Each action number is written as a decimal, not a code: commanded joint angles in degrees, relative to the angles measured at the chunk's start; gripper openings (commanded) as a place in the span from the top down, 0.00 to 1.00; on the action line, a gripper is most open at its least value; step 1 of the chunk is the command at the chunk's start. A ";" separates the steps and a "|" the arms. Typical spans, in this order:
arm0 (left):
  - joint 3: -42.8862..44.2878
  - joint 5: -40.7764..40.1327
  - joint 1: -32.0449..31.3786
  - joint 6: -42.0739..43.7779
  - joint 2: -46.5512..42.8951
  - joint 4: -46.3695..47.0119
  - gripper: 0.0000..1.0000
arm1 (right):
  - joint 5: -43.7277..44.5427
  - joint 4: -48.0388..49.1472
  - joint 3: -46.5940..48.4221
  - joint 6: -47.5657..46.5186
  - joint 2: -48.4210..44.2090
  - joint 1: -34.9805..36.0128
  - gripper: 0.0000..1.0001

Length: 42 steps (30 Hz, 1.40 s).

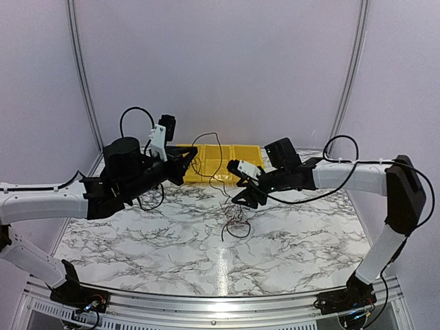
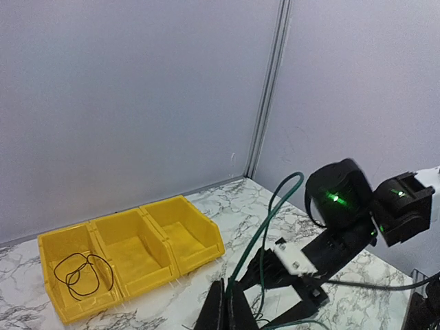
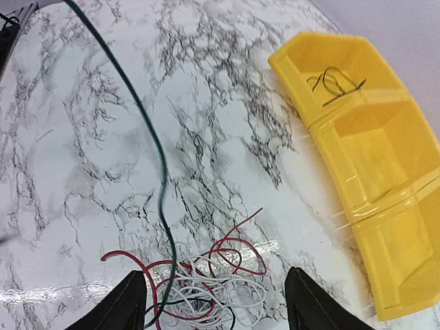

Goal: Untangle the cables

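Observation:
The cables lie in a small tangle of red, pale and dark wires on the marble table; the right wrist view shows the tangle well. One dark green wire rises out of the tangle and arcs up to my left gripper. That gripper is shut on the green wire and holds it above the table beside the yellow bins. My right gripper hovers just above the tangle. It is open and empty in its own view, with the tangle between its fingers.
A row of three yellow bins stands at the back of the table. The left bin holds a coiled black wire, which also shows in the right wrist view. Pale walls enclose the table.

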 commanded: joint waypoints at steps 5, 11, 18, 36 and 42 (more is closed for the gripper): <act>-5.82 -6.34 -0.22 -0.20 -7.45 -5.64 1.00 | 4.77 -2.01 6.51 0.72 11.21 2.09 0.25; -5.35 -8.68 -0.20 -0.26 -12.39 -9.65 1.00 | 7.47 -3.60 8.33 0.64 17.22 4.01 0.36; 4.04 -15.14 -0.20 2.02 -19.72 -20.48 1.00 | 9.99 -5.26 9.57 1.21 21.91 3.79 0.79; 23.25 -29.37 -0.19 11.49 -33.17 -31.34 1.00 | 11.15 -7.34 11.35 2.32 24.95 2.63 1.00; 25.86 -30.83 -0.19 13.34 -33.25 -32.46 1.00 | 11.09 -7.81 11.67 2.63 25.23 1.91 1.00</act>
